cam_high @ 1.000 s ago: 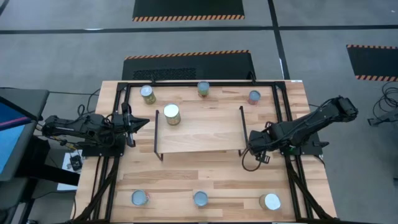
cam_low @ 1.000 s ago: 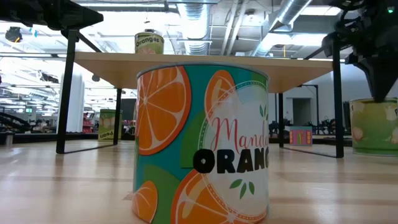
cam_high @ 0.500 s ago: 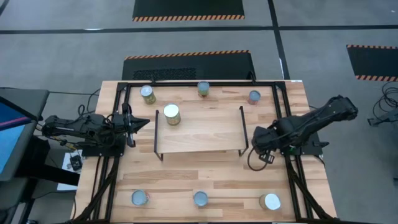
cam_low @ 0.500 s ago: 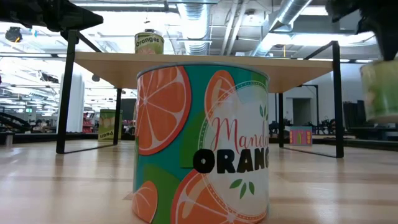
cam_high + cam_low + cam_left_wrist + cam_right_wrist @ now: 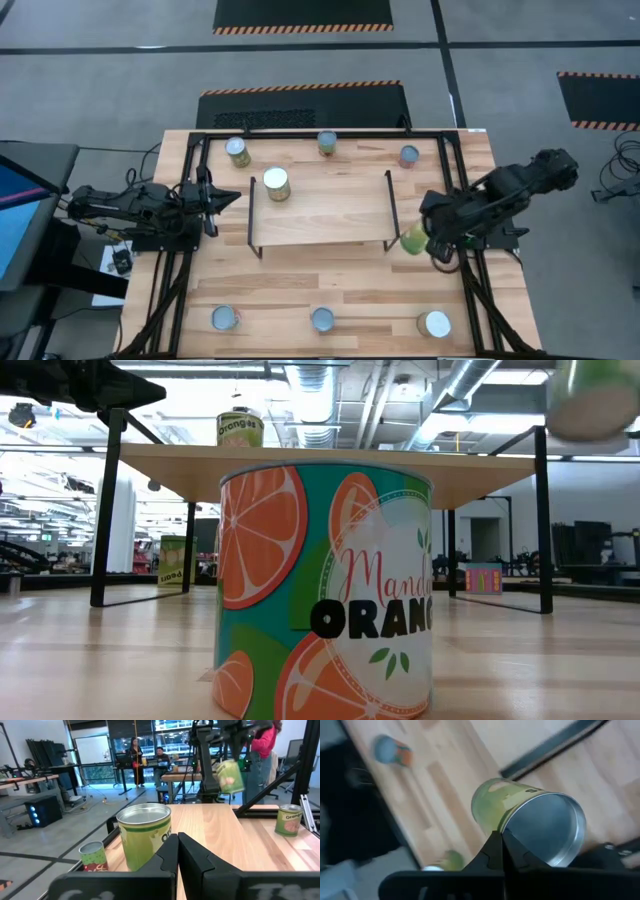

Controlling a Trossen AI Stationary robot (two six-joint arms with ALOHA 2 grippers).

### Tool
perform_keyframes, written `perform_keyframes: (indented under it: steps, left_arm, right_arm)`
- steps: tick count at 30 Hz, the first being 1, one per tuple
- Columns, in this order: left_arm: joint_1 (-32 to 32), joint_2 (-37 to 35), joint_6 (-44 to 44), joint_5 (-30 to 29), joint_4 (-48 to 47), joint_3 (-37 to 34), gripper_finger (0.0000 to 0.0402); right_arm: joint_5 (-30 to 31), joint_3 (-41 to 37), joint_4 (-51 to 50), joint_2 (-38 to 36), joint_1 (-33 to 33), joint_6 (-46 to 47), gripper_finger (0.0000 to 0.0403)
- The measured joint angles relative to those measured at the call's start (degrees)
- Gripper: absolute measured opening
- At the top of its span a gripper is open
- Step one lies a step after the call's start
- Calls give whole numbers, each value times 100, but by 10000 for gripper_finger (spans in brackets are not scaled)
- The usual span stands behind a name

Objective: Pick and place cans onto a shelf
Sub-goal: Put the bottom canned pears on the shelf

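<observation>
One can [image 5: 275, 184] stands upright on the shelf [image 5: 330, 215], near its far left corner; the rest of the board is bare, so most of the load is yet to come. Right end effector [image 5: 428, 241] hangs just off the shelf's right edge, clenched on a green can [image 5: 413, 240] that is tilted well over, its silvery end showing in the right wrist view [image 5: 547, 832]. Low view shows the same can [image 5: 590, 398] up above board level, which I judge is for clearing the edge before setting down. It would need righting first; released on a slant it could roll. Left end effector [image 5: 177, 851] waits at the counter's [image 5: 330, 285] left side, level with the shelf and pointed at it, fingers pressed together on nothing. Three cans sit along the far edge, a green-label one [image 5: 237, 151], another [image 5: 327, 143] and a red one [image 5: 408, 155]; three more along the near edge [image 5: 225, 318], [image 5: 321, 319], [image 5: 434, 323], all upright and well apart, easy to approach one at a time.
</observation>
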Motion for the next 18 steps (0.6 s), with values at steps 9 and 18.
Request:
perform_keyframes:
  steps: [9, 18]
  left_arm:
    - [0, 0, 2, 0, 0, 0, 0]
    - [0, 0, -11, -2, 4, 0, 0]
  right_arm:
    - [178, 789, 10, -5, 380, 189, 1]
    - [834, 924, 1210, 442, -839, -1732, 1]
